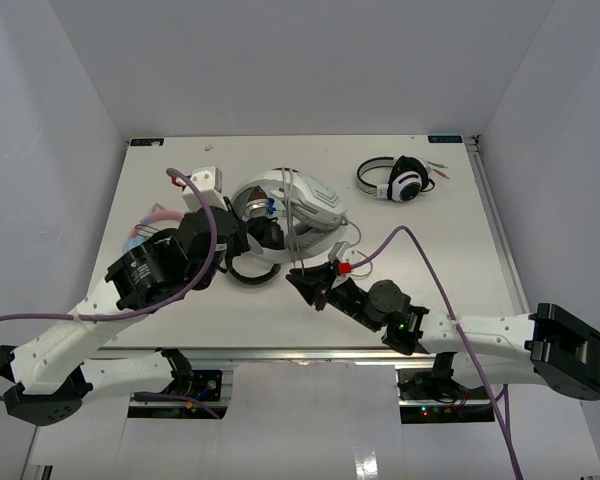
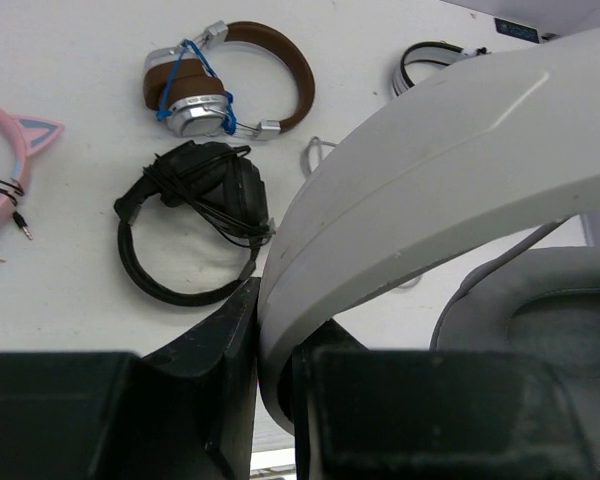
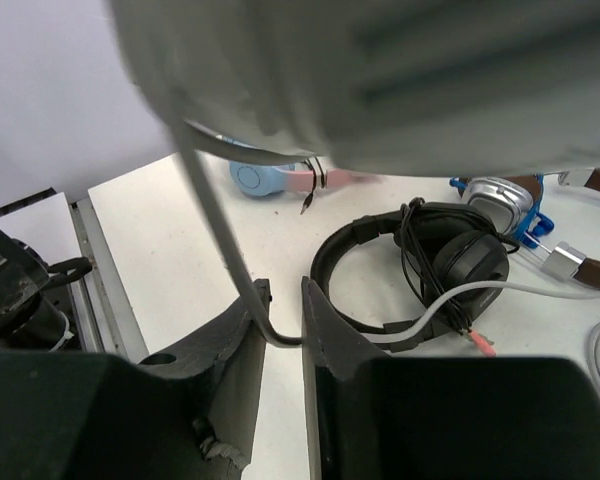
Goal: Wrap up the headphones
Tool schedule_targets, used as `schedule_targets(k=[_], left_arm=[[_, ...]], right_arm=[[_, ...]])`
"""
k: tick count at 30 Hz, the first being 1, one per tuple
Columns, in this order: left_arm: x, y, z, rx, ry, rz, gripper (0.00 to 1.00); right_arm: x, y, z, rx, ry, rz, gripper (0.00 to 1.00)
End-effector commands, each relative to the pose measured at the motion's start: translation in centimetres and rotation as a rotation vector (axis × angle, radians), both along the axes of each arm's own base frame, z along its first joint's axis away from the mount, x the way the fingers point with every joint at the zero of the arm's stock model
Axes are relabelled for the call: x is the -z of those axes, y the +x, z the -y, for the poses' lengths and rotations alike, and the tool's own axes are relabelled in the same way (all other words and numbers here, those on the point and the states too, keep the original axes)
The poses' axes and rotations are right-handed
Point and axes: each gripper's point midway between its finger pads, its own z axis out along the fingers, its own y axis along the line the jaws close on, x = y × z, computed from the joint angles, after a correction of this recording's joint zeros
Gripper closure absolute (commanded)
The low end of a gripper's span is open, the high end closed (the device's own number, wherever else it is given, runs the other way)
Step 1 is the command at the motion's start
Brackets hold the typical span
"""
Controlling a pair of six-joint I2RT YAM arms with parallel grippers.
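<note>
The large white and grey headphones [image 1: 302, 203] sit raised at the middle of the table. My left gripper [image 1: 242, 225] is shut on their wide white band [image 2: 420, 170], which fills the gap between the jaws in the left wrist view; a grey ear cup [image 2: 550, 320] shows to the right. My right gripper [image 1: 302, 278] is just in front of the headphones. Its jaws stand a little apart, and the thin grey cable [image 3: 215, 220] comes down from the blurred headphones [image 3: 380, 80], bends at the left finger and crosses the gap.
Black headphones [image 1: 245, 268] lie under the left gripper, seen also in both wrist views [image 2: 195, 215] [image 3: 450, 265]. Brown and silver headphones [image 2: 230, 85], a pink and blue cat-ear pair [image 1: 155, 220] and a small white pair with black cups [image 1: 400, 180] lie around. A red part sits on the right gripper.
</note>
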Motion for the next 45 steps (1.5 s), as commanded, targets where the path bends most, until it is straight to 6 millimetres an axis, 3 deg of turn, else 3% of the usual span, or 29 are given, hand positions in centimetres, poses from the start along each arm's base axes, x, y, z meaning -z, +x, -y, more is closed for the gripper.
schedule_targets(k=[1,21,34,39,45], left_arm=[[-4.0,-1.1,1.4,0.062,-0.26,0.063,1.0],[-5.4,-3.8,1.6,0.183,-0.403,0.059,1.0],[-5.6,-4.4,1.5,0.206,-0.427,0.056,1.0],[-6.0,-5.1,2.0,0.247,-0.455,0.047,1.0],[-6.8,-6.3,2.4,0.318,-0.488,0.043,1.0]], right_arm=[[-3.2,0.1,0.0,0.007,0.141,0.105,0.74],[-3.3,-1.9,-3.1,-0.147,0.216,0.231,0.67],[-3.7,-3.6,-5.1,-0.271,0.267,0.303,0.6],[-4.0,-3.4,-5.6,-0.286,0.294,0.331,0.61],[-3.0,-2.3,-6.3,-0.307,0.315,0.274,0.72]])
